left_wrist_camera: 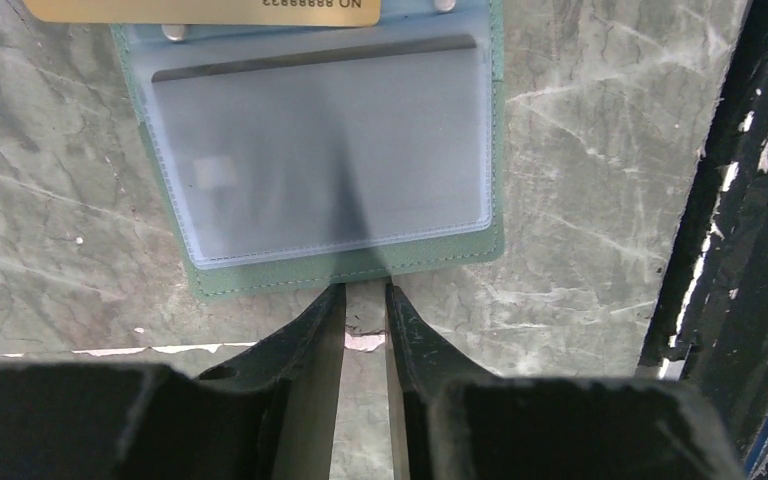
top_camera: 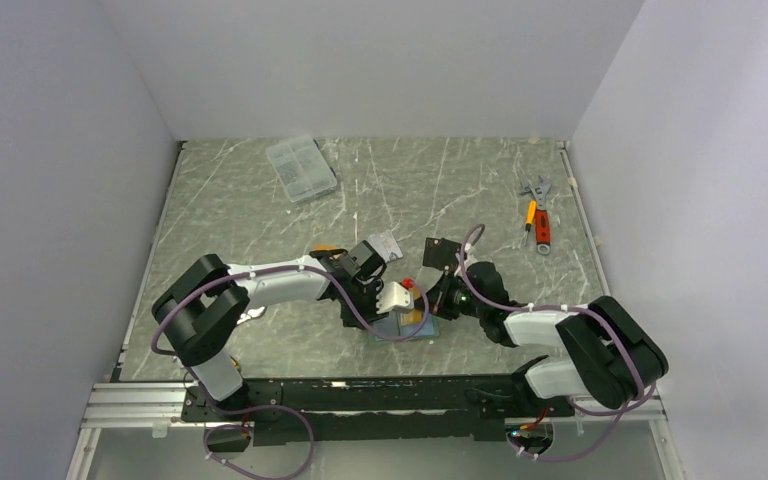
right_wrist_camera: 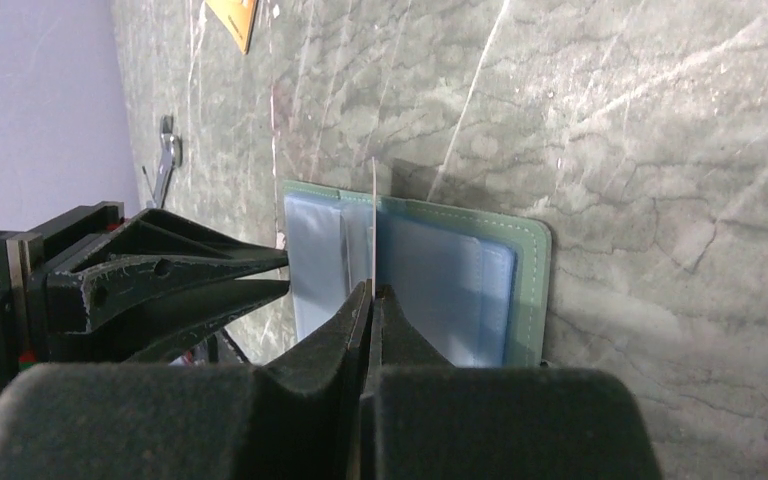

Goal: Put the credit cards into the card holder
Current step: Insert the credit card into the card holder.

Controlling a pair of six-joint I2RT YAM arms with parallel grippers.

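The card holder (left_wrist_camera: 260, 275) lies open on the table, grey-green outside and light blue inside; it also shows in the right wrist view (right_wrist_camera: 530, 270) and the top view (top_camera: 405, 328). A grey card with a chip (left_wrist_camera: 320, 150) sits inside its clear sleeve. My right gripper (right_wrist_camera: 372, 292) is shut on the orange-gold credit card (left_wrist_camera: 200, 10), held on edge over the holder's middle fold and seen as a thin line (right_wrist_camera: 372, 220). My left gripper (left_wrist_camera: 365, 290) is narrowly open and empty, its tips at the holder's near edge. Both grippers (top_camera: 400, 298) (top_camera: 430, 303) meet over the holder.
A pale card-like piece with dark marks (top_camera: 385, 245) and an orange piece (top_camera: 328, 252) lie behind the left wrist. A flat black square (top_camera: 443, 253) is beside them. A clear compartment box (top_camera: 301, 168) stands at the back left, tools (top_camera: 537, 220) at the back right.
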